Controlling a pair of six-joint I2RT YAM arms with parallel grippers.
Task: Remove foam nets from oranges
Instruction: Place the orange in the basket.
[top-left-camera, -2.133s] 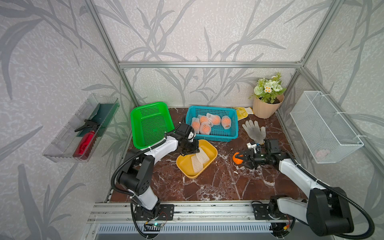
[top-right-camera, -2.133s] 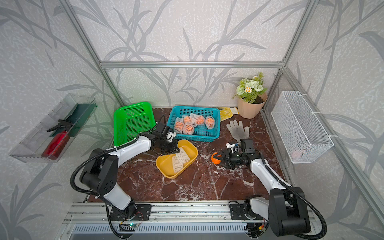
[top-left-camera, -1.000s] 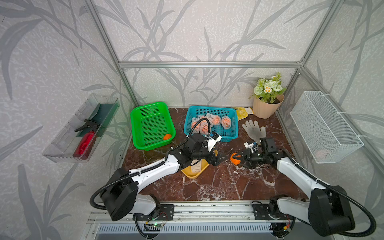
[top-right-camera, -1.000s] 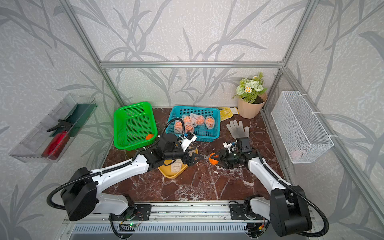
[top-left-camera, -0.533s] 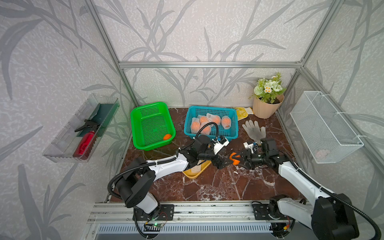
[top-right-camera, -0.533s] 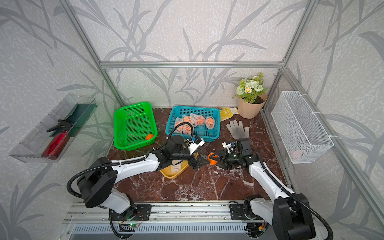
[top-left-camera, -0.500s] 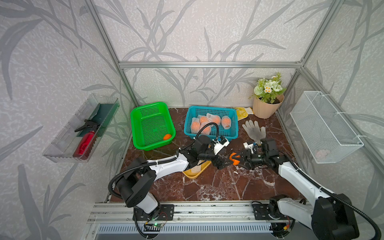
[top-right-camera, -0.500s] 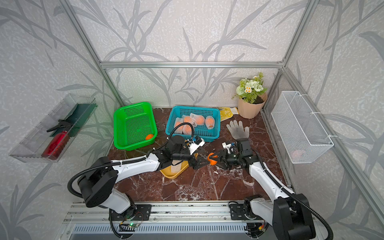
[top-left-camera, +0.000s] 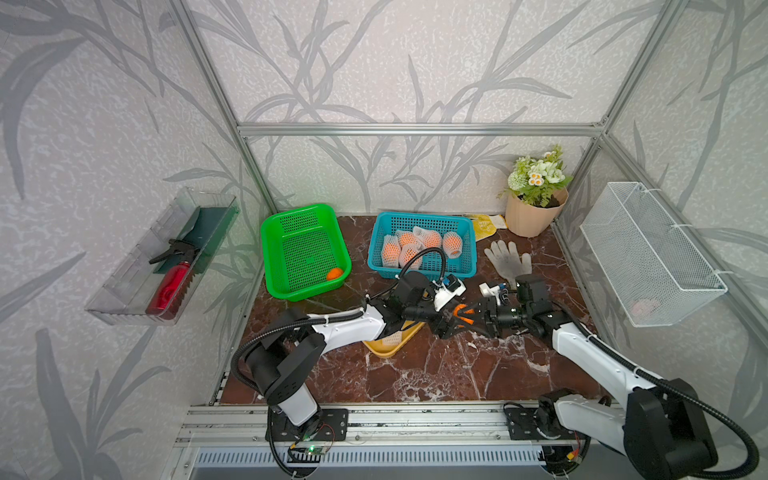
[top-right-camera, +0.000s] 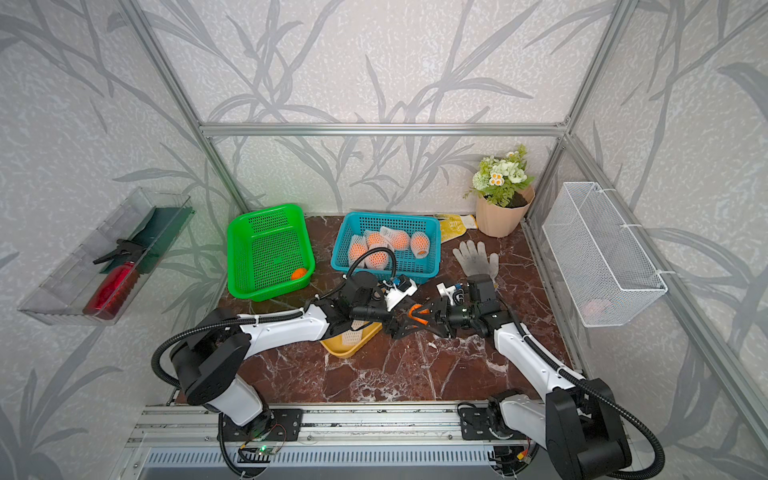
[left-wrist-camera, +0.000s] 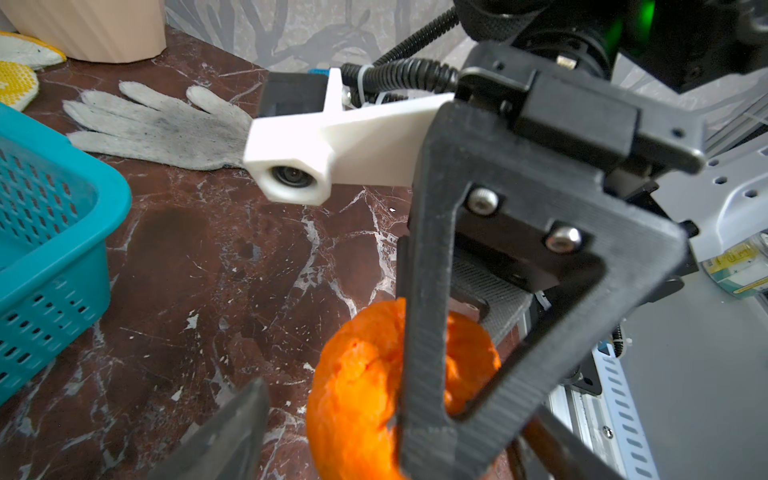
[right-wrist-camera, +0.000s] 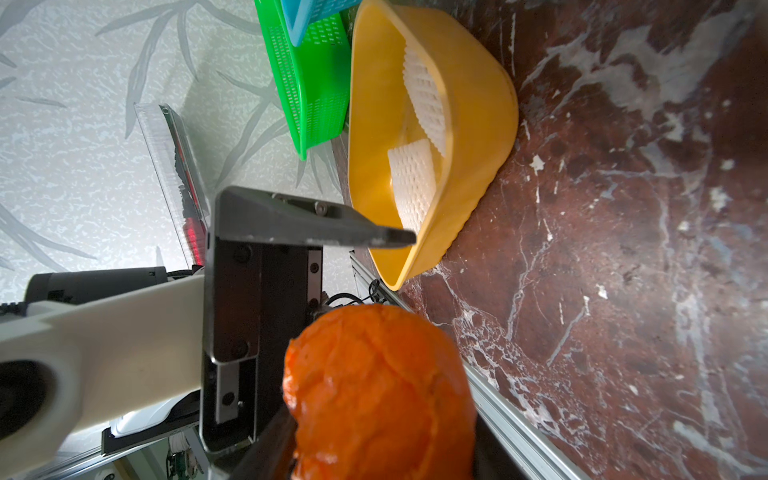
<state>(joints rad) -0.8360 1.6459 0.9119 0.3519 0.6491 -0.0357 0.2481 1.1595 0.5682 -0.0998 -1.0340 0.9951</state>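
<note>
Holding the bare orange (right-wrist-camera: 378, 390) well above the tabletop (top-left-camera: 436, 374) in the right tool (top-left-camera: 468, 318), clamped on it, left tool (top-left-camera: 448, 324) spread wide around it, presumably for a handoff toward the green basket (top-left-camera: 274, 232).

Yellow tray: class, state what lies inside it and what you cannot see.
Two white foam nets lie inside the yellow tray, seen from the right wrist. In both top views the left arm covers most of it.

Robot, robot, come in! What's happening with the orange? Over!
Right gripper shut on bare orange. Left gripper open, close to it. Netted oranges in blue basket.
</note>
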